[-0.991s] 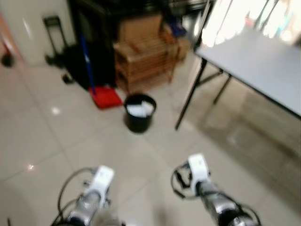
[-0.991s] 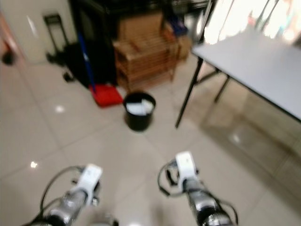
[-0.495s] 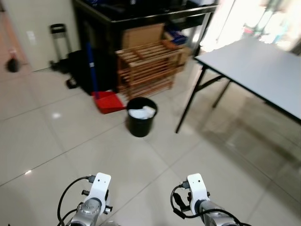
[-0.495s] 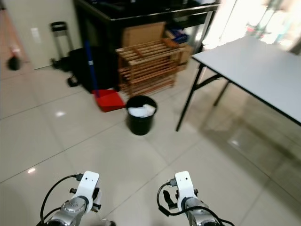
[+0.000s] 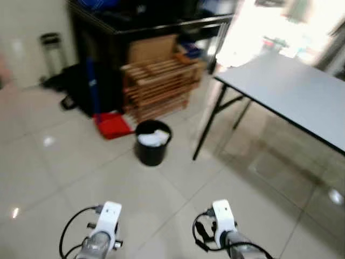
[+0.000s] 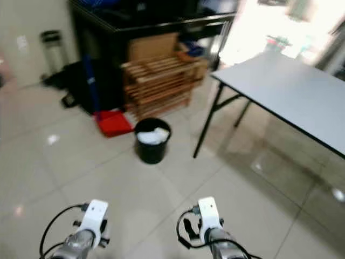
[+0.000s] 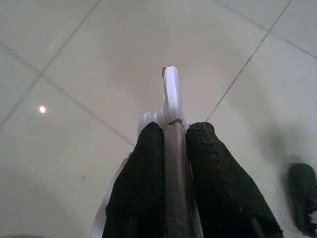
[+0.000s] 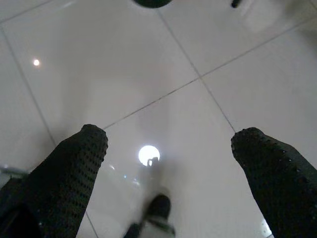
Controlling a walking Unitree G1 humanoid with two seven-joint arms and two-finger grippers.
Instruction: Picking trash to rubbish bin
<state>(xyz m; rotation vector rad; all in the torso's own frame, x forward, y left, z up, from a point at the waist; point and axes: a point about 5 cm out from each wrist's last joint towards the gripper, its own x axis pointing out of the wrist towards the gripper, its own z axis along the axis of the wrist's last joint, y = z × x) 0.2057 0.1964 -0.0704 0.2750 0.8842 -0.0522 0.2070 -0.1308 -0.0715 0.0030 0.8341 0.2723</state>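
Note:
A black rubbish bin (image 5: 152, 143) with white trash inside stands on the tiled floor ahead, a little left of centre. My left gripper (image 7: 174, 133) is shut on a thin white piece of trash (image 7: 171, 94) that sticks out past its fingertips, above bare floor tiles. My right gripper (image 8: 173, 148) is open with nothing between its fingers, over the floor. Both wrists (image 5: 105, 218) show at the bottom of the head views, well short of the bin.
A red dustpan (image 5: 112, 125) with a blue handle lies left of the bin. Behind it stand a wooden slatted rack (image 5: 159, 86) and a black cabinet (image 5: 108, 48). A grey folding table (image 5: 285, 97) fills the right, its black leg (image 5: 207, 129) close to the bin.
The whole view has shifted as the camera moved; the bin now sits slightly further left and lower. Both arms keep the same pose low in the picture.

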